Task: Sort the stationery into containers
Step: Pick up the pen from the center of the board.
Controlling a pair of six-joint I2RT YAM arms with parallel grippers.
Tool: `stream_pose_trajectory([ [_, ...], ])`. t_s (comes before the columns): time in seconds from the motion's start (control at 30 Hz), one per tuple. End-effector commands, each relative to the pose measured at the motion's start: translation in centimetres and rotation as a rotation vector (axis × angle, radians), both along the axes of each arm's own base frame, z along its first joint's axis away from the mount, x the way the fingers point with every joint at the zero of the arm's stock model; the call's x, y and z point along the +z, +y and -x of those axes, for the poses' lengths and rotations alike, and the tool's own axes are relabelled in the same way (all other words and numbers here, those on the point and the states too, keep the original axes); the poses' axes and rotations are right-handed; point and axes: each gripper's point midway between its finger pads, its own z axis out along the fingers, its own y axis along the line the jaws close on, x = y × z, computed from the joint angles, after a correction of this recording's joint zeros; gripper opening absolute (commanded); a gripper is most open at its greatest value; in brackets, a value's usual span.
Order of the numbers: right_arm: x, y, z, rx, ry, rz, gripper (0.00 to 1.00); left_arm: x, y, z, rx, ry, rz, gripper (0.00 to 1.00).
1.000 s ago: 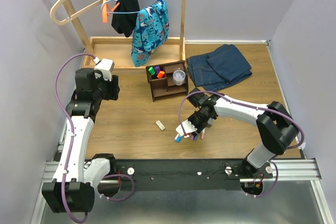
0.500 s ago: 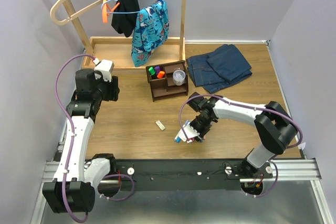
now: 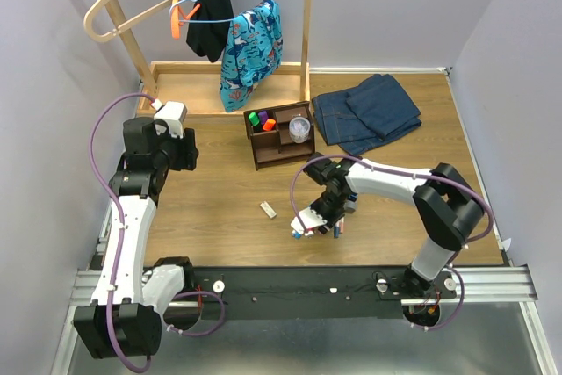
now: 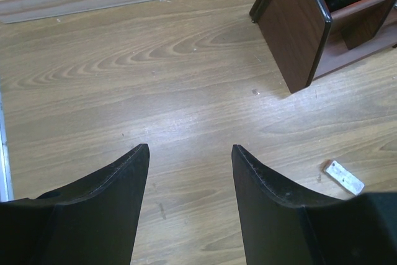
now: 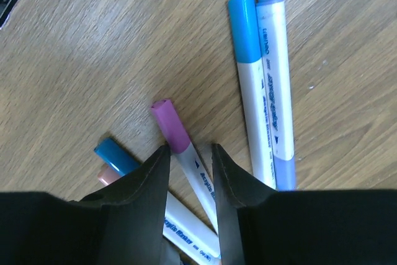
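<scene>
Straddling the pink-capped pen point(image 5: 175, 133), the right gripper point(image 5: 189, 153) has its fingers a little wider apart than the barrel, one on each side, and is not yet pinching it. The pen lies on the surface point(image 5: 93, 60) in a loose cluster. A teal-capped pen point(image 5: 115, 155) is just beside it on one side, and a blue-capped pen point(image 5: 250, 79) touching a lavender-capped pen point(image 5: 276, 85) lie on the other.

To do this well, the fingers should probably settle lower and close only on the pink-capped barrel, so that no neighbouring pen is dragged along. The pen should then be lifted level and carried to the dark organiser point(image 3: 279, 145), which stands well apart beyond the cluster.

The left gripper point(image 4: 189, 153) hangs spread over bare wood, with the eraser point(image 4: 343, 177) near it.

Compared with half a second ago, the right arm's elbow has drawn inward and its wrist has shifted over the cluster. The pens, eraser and organiser lie unchanged.
</scene>
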Motion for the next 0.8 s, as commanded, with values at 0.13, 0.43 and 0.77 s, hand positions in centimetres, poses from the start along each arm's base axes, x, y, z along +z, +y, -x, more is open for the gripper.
stream_pose_trajectory([
  [0.13,-2.9,-1.5,2.1,0.011,0.143,0.195,0.23,0.0,-0.7,0.7,-0.027,0.001,0.033,0.65],
  [0.43,6.5,2.5,-0.4,-0.137,0.06,0.021,0.19,0.8,-1.4,0.7,-0.061,-0.031,0.055,0.65],
  [0.77,22.0,10.9,-9.5,-0.536,0.296,-0.493,0.18,2.4,-1.8,-0.3,-0.074,-0.069,0.085,0.65],
])
